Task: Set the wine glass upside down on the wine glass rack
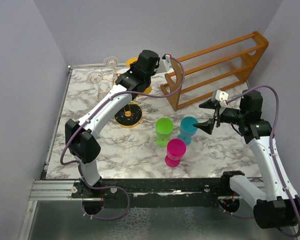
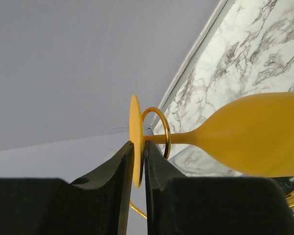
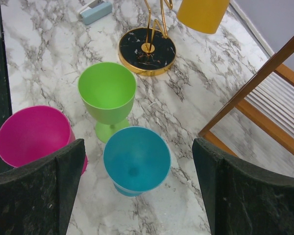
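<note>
The yellow plastic wine glass [image 2: 255, 134] is at the small gold wire wine glass rack [image 3: 137, 54], at the back left of the white marble worktop [image 1: 120, 145]. Its thin stem sits inside one of the rack's gold rings. The flat round foot is on one side of the ring and the big bowl is on the other side. From the right wrist camera, the yellow bowl is up in the air, close to the rack's gold post and higher than the round dark base with the gold rim. The left pincer [image 2: 138, 145] is at the foot of the glass. Its two black fingers [image 2: 112, 186] stand very close together, with the edge of the foot in the thin gap between them. I cannot tell if they are squeezing the foot or not. The right pincer [image 3: 137, 144] is wide open and holds nothing. It hangs over the right side of the worktop, above three plastic cups that stand with their mouths up. These are a green cup [image 3: 107, 88], a blue cup [image 3: 136, 159] and a pink cup [image 3: 32, 137], all near each other. A big orange-brown wooden rack with slats [image 1: 220, 65] stands at the back right. Two clear glasses [image 1: 96, 77] are at the back left, near the gold rack.
</note>
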`<state>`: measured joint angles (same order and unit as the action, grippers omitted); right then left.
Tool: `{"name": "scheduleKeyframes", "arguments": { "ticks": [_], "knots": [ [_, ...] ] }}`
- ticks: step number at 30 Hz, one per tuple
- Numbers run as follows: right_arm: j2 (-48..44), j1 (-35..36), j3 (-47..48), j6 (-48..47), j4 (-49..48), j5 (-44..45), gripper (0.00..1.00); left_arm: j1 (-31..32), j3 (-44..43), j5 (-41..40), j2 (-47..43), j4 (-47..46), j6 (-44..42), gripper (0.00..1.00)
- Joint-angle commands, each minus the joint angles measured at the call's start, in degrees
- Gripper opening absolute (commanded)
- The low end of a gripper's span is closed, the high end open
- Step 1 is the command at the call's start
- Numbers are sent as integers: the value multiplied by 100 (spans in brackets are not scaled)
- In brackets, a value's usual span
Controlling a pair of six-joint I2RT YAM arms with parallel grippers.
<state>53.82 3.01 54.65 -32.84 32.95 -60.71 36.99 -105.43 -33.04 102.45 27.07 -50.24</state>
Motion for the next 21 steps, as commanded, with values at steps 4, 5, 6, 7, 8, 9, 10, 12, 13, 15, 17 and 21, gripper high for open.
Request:
{"name": "scheduleKeyframes", "arguments": {
  "ticks": [4, 5, 6, 7, 8, 9, 10, 12, 13, 15, 17, 21],
  "knots": [
    [-39, -15, -60, -3, -131, 6, 90, 27, -309, 242, 29, 132, 442, 23],
    [-43, -11, -60, -3, -131, 6, 90, 27, -333, 291, 29, 171, 497, 25],
    [-43, -15, -60, -3, -131, 14, 90, 27, -353, 316, 37, 196, 548, 26],
    [-42, -15, -68, -3, -139, 15, 90, 27, -354, 343, 44, 231, 583, 26],
    [-43, -17, -69, -3, -140, 15, 90, 27, -363, 356, 48, 255, 611, 26],
    [-40, -12, -69, -3, -137, 15, 90, 27, -371, 363, 53, 269, 651, 27],
    [-44, -13, -69, -3, -139, 19, 90, 27, -377, 380, 51, 274, 673, 27],
    [-43, -13, -69, -3, -140, 24, 90, 27, -394, 428, 55, 299, 725, 28],
    [-47, -11, -69, -3, -140, 24, 90, 27, -410, 462, 55, 324, 764, 28],
    [-51, -13, -71, -3, -136, 32, 90, 27, -449, 551, 52, 385, 852, 29],
    [-50, -11, -78, -3, -140, 47, 90, 27, -477, 644, 48, 425, 959, 29],
    [-53, -17, -77, -3, -140, 41, 90, 27, -494, 780, 38, 453, 1154, 32]
  ]
}}
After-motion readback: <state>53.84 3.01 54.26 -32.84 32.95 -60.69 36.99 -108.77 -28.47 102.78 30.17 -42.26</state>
